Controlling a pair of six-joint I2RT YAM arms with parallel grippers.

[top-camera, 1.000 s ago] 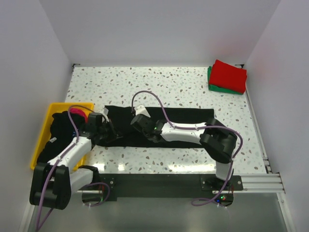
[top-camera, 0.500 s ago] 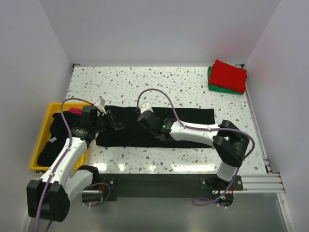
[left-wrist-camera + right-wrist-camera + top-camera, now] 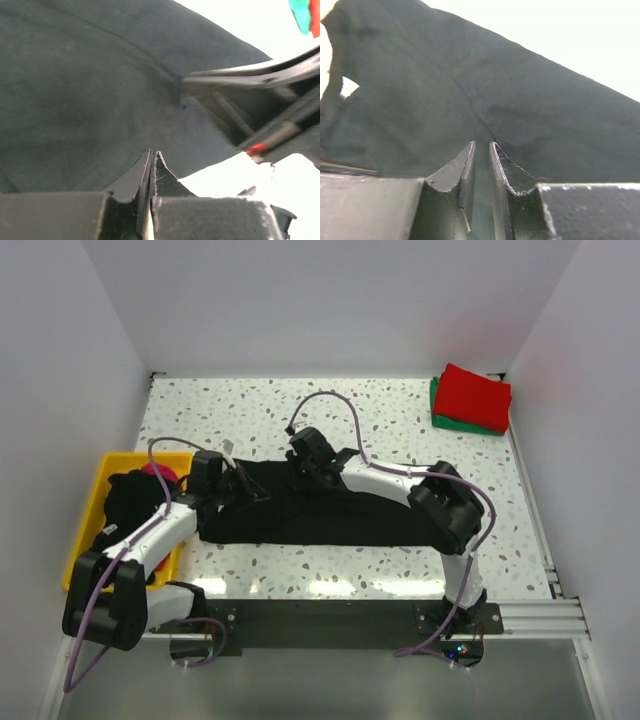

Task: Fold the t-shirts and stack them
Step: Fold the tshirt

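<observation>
Two grippers are moving above the left part of the black t-shirt (image 3: 340, 518), laid as a long strip across mid table (image 3: 400, 430); crosswise fold judged in hand. L gripper (image 3: 248, 494): jaws closed, cloth between not confirmed. R gripper (image 3: 300, 472): jaws slightly open above the cloth, gap empty. Next: left end to be carried rightwards w/o slip. Red t-shirt (image 3: 476, 395) on green t-shirt (image 3: 436, 410) far right, well apart; yellow bin (image 3: 80, 540) just left.

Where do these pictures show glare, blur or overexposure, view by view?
Top view: sharp, evenly lit, bright reflections on the table near its front edge. Left wrist view: the black t-shirt looks soft, the right arm is blurred, the background burns out to white. Right wrist view: the right claw is sharp, the area beyond the shirt washed out.
</observation>
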